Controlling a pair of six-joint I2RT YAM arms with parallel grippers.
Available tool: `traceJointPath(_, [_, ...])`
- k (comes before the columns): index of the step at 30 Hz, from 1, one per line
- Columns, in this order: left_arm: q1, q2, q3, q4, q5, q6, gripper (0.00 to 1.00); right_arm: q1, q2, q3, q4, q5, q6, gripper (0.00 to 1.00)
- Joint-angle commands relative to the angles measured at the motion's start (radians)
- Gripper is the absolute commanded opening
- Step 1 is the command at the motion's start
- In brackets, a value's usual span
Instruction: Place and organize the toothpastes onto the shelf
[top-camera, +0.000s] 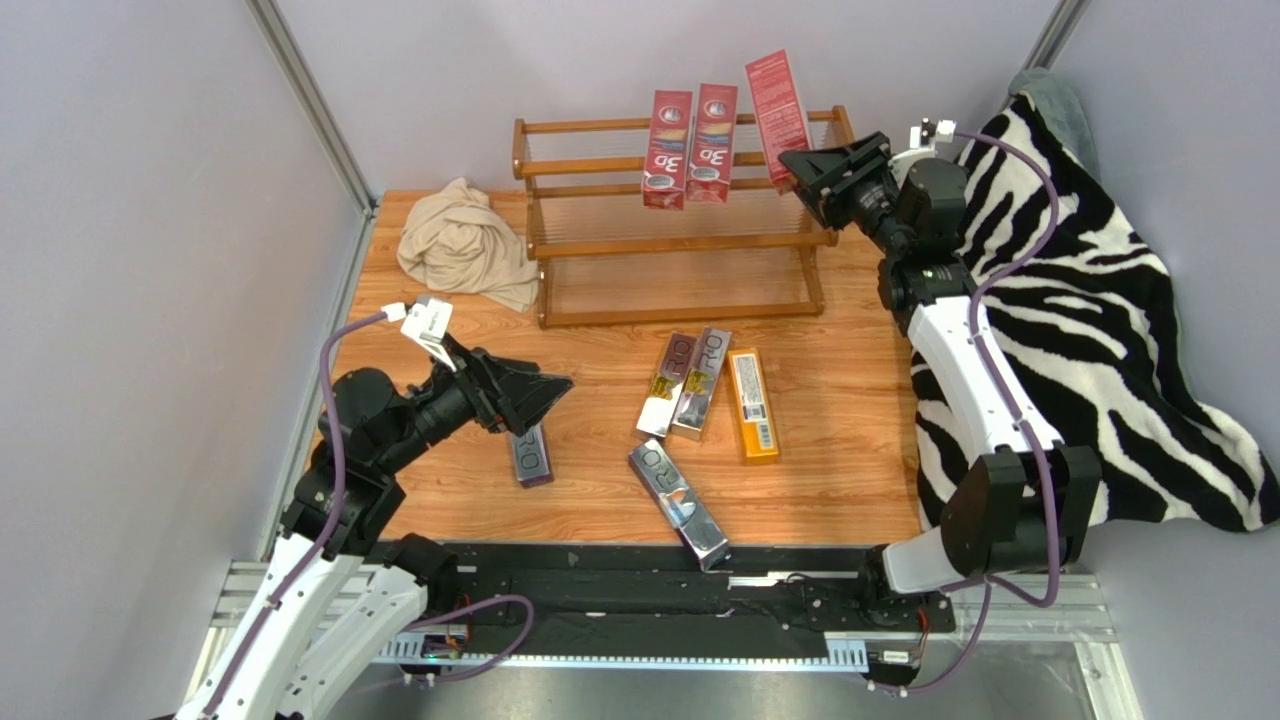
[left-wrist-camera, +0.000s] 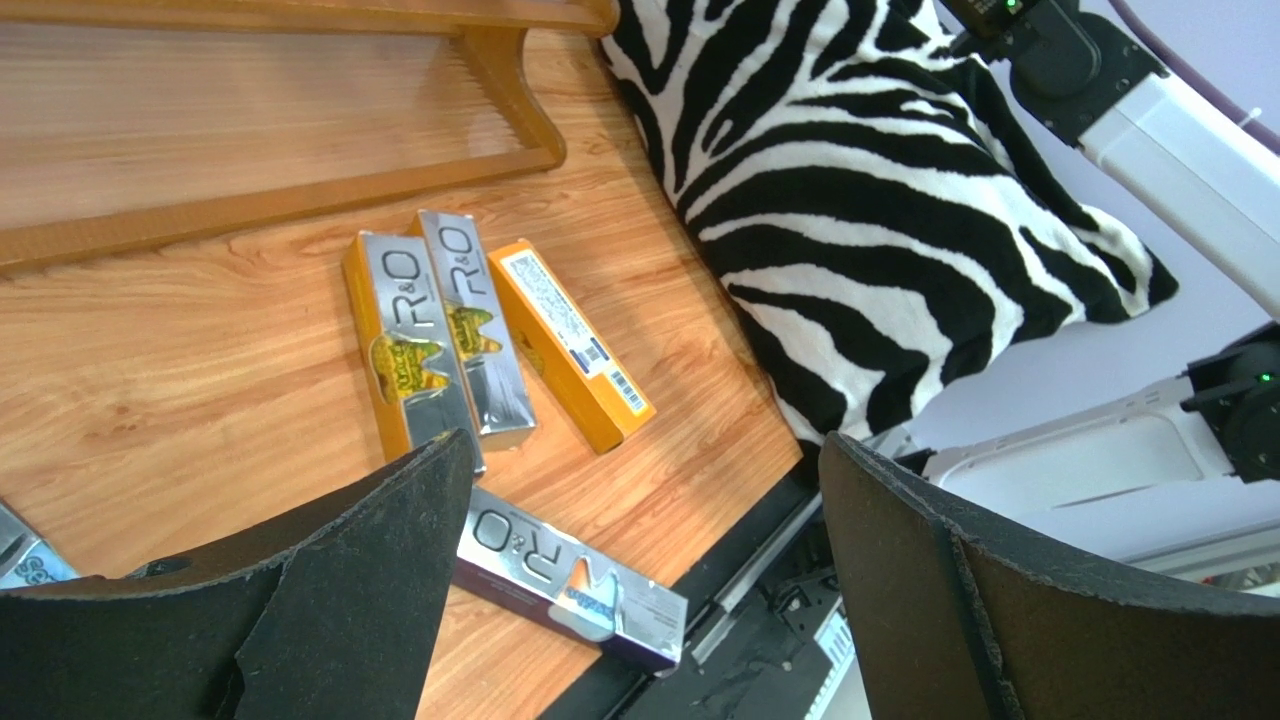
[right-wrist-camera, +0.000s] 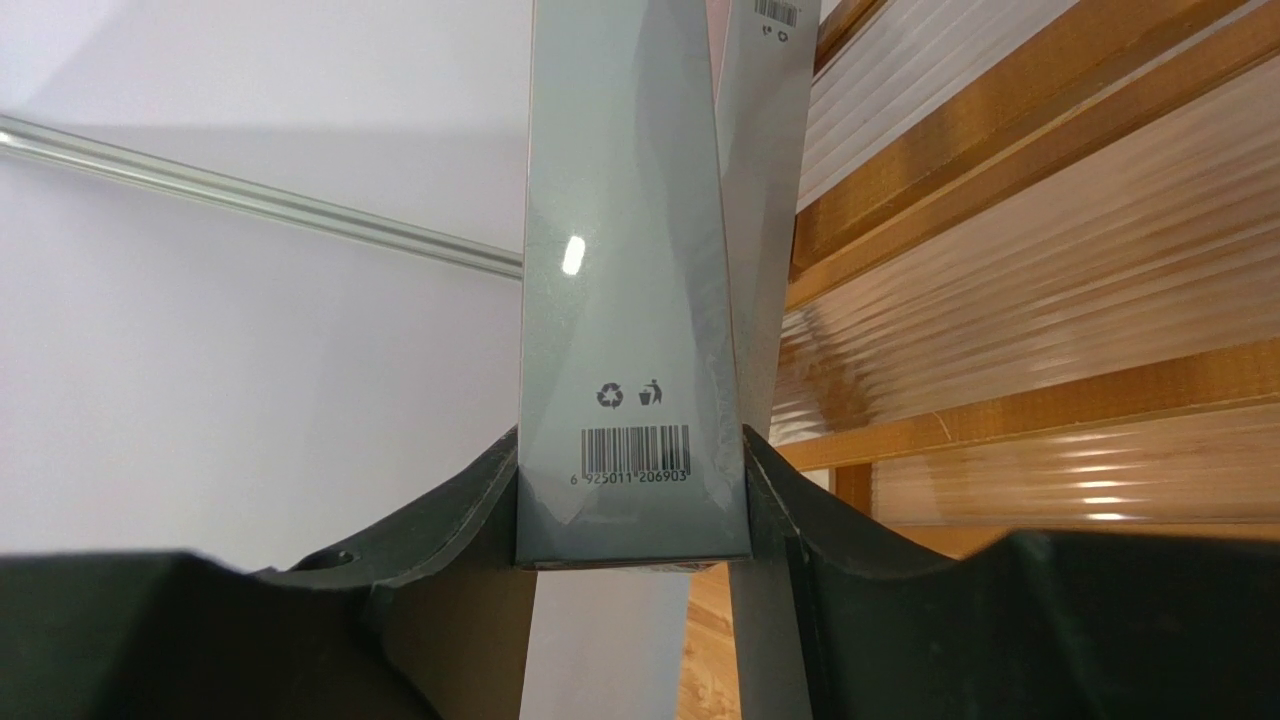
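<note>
The brown wooden shelf (top-camera: 601, 240) stands at the back of the table. Two red "3D" cartons (top-camera: 667, 147) (top-camera: 711, 143) stand upright on it. My right gripper (top-camera: 804, 168) is shut on a third red carton (top-camera: 778, 98) and holds it upright at the shelf's right end. The right wrist view shows this carton's grey barcode side (right-wrist-camera: 631, 300) between the fingers (right-wrist-camera: 451, 525). My left gripper (top-camera: 538, 402) is open and empty above a silver "PRO" carton (top-camera: 529, 453). Two silver cartons (top-camera: 672, 383) (top-camera: 702, 381), an orange one (top-camera: 753, 402) and another silver one (top-camera: 679, 501) lie on the table.
A beige cloth (top-camera: 466, 240) lies left of the shelf. A zebra-striped blanket (top-camera: 1097, 300) covers the right side under the right arm. A black rail (top-camera: 601, 578) runs along the table's front edge. Grey walls close in the left and back.
</note>
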Motion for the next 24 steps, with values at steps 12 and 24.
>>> traceJointPath(12, [-0.002, -0.059, -0.030, 0.005, 0.017, -0.034, 0.93, -0.024, 0.122, 0.063, 0.135, 0.030, 0.145, 0.00])
traceJointPath(24, [-0.004, -0.090, -0.027, -0.007, 0.017, -0.047, 0.93, -0.022, 0.197, 0.100, 0.147, -0.011, 0.171, 0.00])
